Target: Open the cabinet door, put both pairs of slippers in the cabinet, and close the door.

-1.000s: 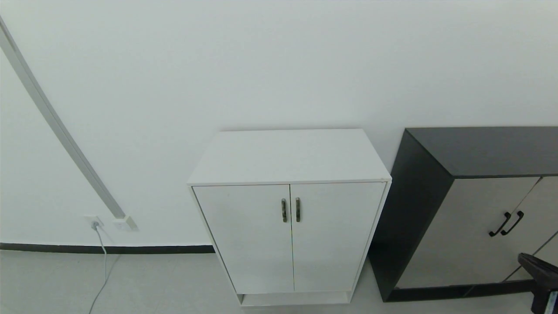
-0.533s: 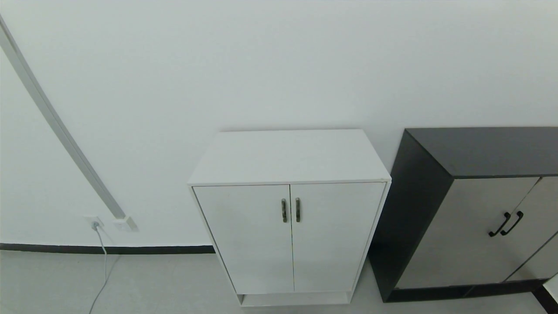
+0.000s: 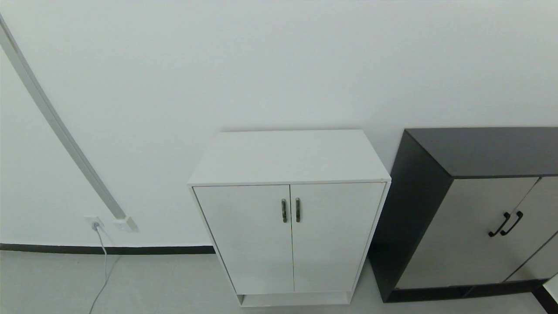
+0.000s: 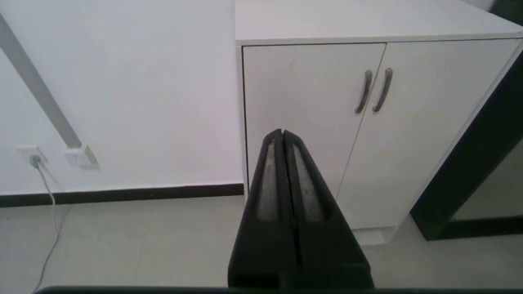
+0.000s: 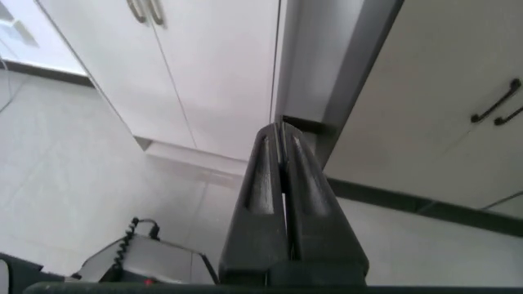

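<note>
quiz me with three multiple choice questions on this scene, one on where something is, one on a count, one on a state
1. Where does the black cabinet stand relative to the white cabinet?
A) on the robot's left of it
B) on the robot's right of it
C) on top of it

2. How many handles are on the white cabinet's doors?
A) one
B) two
C) four

3. What state are the white cabinet's doors in?
A) both shut
B) one ajar
C) both wide open

Answers:
1 B, in the head view the black cabinet stands close beside the white one, on the right.
2 B, each door has one upright handle, and the two sit side by side at the middle seam.
3 A, both door fronts lie flush, with only a thin seam between them.
</note>
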Tool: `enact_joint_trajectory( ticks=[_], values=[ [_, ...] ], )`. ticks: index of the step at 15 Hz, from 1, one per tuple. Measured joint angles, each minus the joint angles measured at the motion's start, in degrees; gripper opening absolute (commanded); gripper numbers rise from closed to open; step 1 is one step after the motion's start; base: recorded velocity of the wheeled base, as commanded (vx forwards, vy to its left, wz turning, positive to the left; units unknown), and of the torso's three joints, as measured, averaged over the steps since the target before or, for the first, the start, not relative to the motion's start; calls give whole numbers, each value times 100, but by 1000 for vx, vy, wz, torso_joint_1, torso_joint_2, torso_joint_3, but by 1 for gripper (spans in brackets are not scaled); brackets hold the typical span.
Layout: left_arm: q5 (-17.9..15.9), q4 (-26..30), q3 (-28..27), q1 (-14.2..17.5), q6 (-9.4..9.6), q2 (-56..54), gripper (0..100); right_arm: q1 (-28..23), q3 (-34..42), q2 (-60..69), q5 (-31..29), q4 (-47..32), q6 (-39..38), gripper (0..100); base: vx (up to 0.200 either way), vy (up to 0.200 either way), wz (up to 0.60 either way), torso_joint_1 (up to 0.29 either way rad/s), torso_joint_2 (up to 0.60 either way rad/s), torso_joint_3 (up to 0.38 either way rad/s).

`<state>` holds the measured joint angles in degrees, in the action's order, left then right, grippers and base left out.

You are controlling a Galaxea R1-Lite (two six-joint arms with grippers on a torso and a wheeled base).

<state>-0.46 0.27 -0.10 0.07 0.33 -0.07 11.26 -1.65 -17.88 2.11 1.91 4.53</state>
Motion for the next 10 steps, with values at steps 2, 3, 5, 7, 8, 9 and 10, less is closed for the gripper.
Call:
enact_joint_trajectory(
  ticks=[2,3,5,7,8,9,10],
  values=[
    [-2,0,0,0,0,0,0,4,96,61,115,-61,0,0,0,0,0,0,0,0],
    [-5,0,0,0,2,0,0,6,135,113,188,-199,-13,0,0,0,0,0,0,0],
    [-5,2,0,0,2,0,0,6,155,215,188,-189,-22,0,0,0,0,0,0,0],
    [0,0,0,0,2,0,0,-88,162,364,179,-184,-24,0,0,0,0,0,0,0],
    [-5,0,0,0,0,0,0,-262,165,483,179,-184,-24,0,0,0,0,0,0,0],
    [-5,0,0,0,2,0,0,-444,165,599,177,-184,-27,0,0,0,0,0,0,0],
    [-5,0,0,0,0,0,0,-586,165,703,169,-184,-35,0,0,0,0,0,0,0]
  ],
)
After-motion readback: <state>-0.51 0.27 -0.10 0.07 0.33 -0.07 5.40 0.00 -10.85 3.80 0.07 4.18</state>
